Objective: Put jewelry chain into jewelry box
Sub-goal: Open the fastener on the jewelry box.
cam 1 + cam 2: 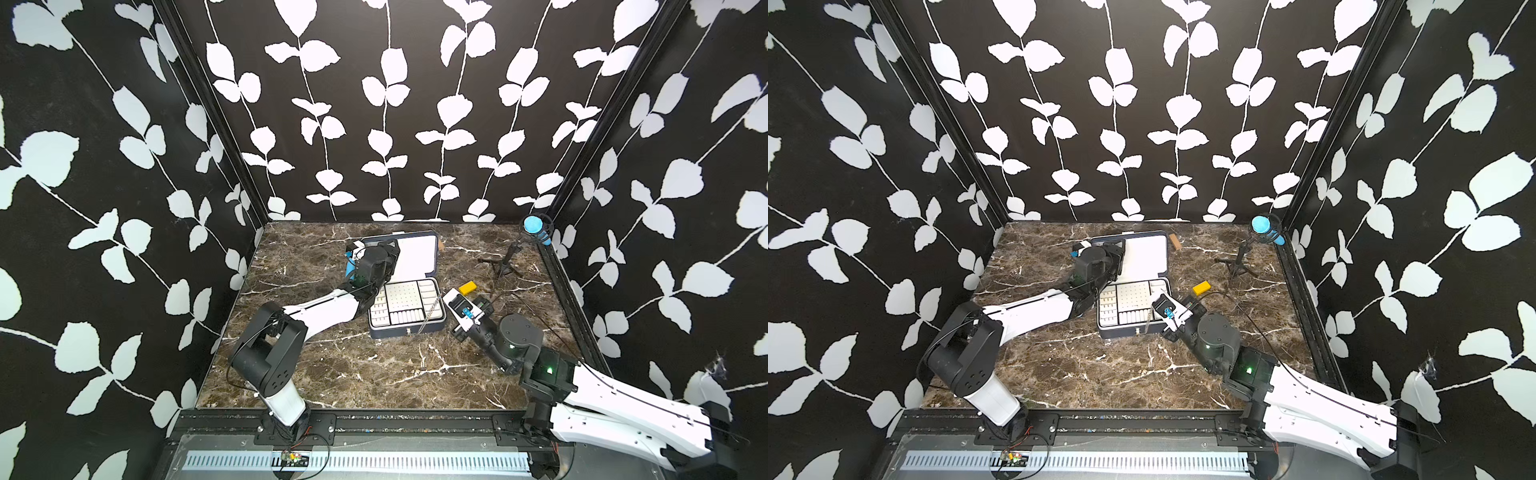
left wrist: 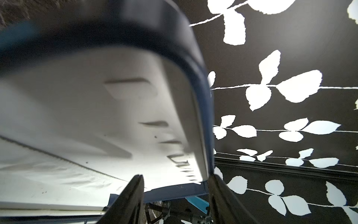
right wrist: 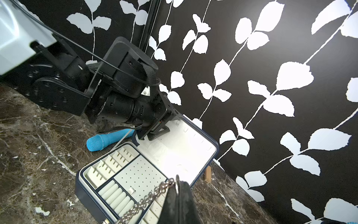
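The navy jewelry box (image 1: 409, 331) (image 1: 1128, 331) stands open mid-table, its white-lined lid leaning back behind the compartmented tray (image 3: 139, 174). My right gripper (image 3: 179, 184) (image 1: 446, 296) (image 1: 1158, 300) is shut on the end ring of the silvery jewelry chain (image 3: 147, 199). It hovers over the box's right side. The chain (image 1: 432, 311) hangs slanting across the tray's right compartments and over the front rim. My left gripper (image 2: 175, 180) (image 3: 155, 133) is at the lid's far left corner with its jaws apart. Its fingers are in front of the lid's white lining.
A yellow block (image 1: 467, 287) (image 1: 1201, 287) lies right of the box. A small wooden block (image 1: 1175, 241) (image 3: 208, 173) sits right of the lid. A blue microphone on a tripod (image 1: 534, 226) stands at the back right. Another blue microphone (image 3: 104, 141) lies left of the box.
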Tool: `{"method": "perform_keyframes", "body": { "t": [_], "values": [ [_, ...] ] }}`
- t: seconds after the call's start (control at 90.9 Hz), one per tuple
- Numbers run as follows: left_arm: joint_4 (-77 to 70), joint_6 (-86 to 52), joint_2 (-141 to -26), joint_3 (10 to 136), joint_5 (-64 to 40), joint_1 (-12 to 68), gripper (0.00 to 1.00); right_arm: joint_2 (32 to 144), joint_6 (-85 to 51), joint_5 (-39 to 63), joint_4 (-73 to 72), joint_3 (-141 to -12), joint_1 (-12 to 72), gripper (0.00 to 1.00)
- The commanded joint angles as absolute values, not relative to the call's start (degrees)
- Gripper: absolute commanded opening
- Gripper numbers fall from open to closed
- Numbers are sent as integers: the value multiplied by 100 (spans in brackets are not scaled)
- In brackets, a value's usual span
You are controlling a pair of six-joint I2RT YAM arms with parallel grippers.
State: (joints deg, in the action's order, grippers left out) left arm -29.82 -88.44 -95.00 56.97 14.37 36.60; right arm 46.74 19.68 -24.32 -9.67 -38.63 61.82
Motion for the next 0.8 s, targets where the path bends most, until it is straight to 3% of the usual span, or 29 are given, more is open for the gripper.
{"method": "perform_keyframes", "body": {
  "t": [0.0,0.198,0.352,0.792],
  "values": [
    [-3208,-9004,-9573,5622,1622,3630,55,4588,1885,-2333,-1306,-3804,6115,0],
    [-3218,-9056,-9689,5667,1625,3609,50,4500,1881,-2276,-1323,-3741,6026,0],
    [-3302,-9090,-9725,5600,1608,3536,41,4377,1878,-2251,-1318,-3664,5956,0],
    [-3713,-9030,-9858,5763,1658,3549,48,4117,1807,-2155,-1407,-3447,5815,0]
  ]
}}
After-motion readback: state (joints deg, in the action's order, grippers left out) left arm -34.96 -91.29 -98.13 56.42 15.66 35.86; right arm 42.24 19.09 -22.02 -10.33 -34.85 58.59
